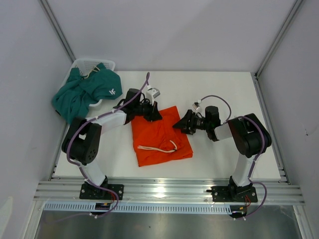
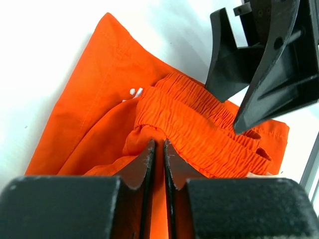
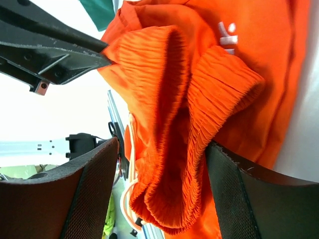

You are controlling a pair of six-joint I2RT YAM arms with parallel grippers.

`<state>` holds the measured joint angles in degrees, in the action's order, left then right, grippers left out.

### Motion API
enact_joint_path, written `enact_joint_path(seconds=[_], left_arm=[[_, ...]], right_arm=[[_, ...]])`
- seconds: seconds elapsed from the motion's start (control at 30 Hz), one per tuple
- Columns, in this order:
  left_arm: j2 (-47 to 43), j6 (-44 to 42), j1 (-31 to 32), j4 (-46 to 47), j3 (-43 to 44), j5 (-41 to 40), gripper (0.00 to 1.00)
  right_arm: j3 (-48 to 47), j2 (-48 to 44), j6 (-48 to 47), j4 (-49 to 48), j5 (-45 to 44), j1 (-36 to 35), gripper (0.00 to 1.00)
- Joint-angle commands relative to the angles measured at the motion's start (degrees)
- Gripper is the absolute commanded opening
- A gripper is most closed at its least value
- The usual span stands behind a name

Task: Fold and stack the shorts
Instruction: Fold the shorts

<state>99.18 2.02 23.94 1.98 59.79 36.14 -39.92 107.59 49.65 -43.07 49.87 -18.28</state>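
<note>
left jaws pinch orange shorts [image 2: 99, 104] | right jaws wide (only wrist views tell)

Both arms leaned inward; the black left gripper [image 2: 159, 145] pinched tight on the bright orange-red fabric shorts [image 1: 160, 137], the black right gripper [image 3: 162, 149] with jaws spread wide.

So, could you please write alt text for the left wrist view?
The left gripper pinches a fold of the orange shorts on a white table. The right gripper is open at the gathered waistband, upper right.
</note>
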Motion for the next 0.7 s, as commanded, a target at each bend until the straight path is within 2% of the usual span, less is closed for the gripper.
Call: enact_joint_path(seconds=[0.0,0.27,0.47,0.67], left_arm=[[-1.8,-0.2,1.2,-0.2,2.3,-0.1,0.13],[0.4,1.7,4.7,1.3,5.1,-0.1,0.13],[0.8,3.0,6.1,2.4,6.4,1.7,0.13],[2.5,0.5,6.5,-4.0,9.5,-5.5,0.15]], right_arm=[[-2.0,-1.5,-3.6,1.5,-0.1,-1.8,0.73],[-3.5,-2.0,-7.6,8.6,-2.7,-2.8,0.72],[-6.0,-3.2,-13.1,17.5,-7.6,-4.0,0.64],[-8.1,-4.1,-16.6,23.6,-12.1,-5.4,0.60]])
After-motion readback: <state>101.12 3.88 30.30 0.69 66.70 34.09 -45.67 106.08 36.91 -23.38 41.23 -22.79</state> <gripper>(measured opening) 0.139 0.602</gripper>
